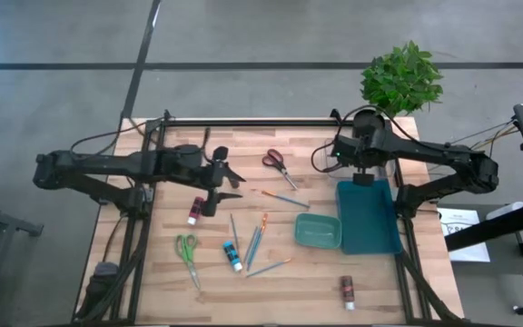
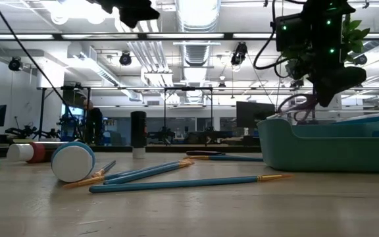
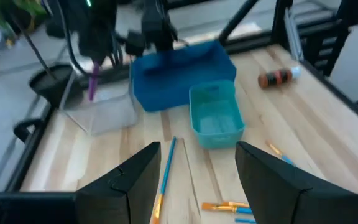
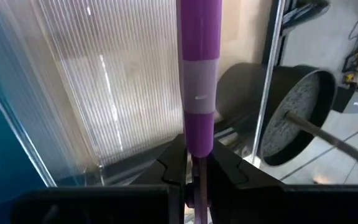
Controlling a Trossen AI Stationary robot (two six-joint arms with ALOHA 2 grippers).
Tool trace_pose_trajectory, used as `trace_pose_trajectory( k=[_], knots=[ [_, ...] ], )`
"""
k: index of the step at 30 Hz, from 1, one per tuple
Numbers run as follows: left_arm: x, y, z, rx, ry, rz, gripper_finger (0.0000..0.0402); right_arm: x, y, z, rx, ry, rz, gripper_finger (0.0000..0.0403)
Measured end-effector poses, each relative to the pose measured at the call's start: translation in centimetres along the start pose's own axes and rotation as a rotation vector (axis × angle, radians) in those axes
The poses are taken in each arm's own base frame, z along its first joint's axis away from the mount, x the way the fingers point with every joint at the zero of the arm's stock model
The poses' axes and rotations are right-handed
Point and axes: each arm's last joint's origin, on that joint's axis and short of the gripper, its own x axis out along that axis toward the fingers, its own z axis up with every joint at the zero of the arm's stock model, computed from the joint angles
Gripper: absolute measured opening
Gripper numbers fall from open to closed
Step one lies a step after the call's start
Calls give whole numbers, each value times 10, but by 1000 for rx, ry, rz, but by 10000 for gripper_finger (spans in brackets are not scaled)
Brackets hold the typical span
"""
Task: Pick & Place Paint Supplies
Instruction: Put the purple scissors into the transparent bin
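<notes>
My right gripper hangs over the far end of the dark teal bin, shut on a purple-handled brush above a clear ribbed container. My left gripper stands open and holds nothing, above the table left of centre. Flat on the wood lie several blue brushes with orange ends, a pink tube, a blue tube, a brown tube and the small teal palette. My right gripper pinches the purple brush between its two fingers, on the thin part just behind the thick purple handle. The fingers slant downward and the brush runs on along them. It hangs clear of the table, over the clear container.
Red scissors lie at the far middle and green scissors near left. A potted plant stands at the far right corner. A black frame borders the table's far and side edges.
</notes>
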Motion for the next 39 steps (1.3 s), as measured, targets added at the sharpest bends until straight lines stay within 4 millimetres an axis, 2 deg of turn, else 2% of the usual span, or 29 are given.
trace_pose_trajectory(
  k=[6,10,23,34,39],
  knots=[
    [-23,-3,-1,9,-110,19,214,4,-2,-1,15,11,3,25],
    [-30,-5,-4,7,-142,22,214,8,-5,-2,35,1,40,25],
    [-31,-6,-5,8,-152,24,214,18,-12,-4,76,-13,135,25],
    [-31,-6,-4,10,-159,27,214,46,-4,-8,94,-30,171,25],
    [-32,-5,-4,11,-163,29,214,51,-6,-7,113,-53,173,25]
  ],
)
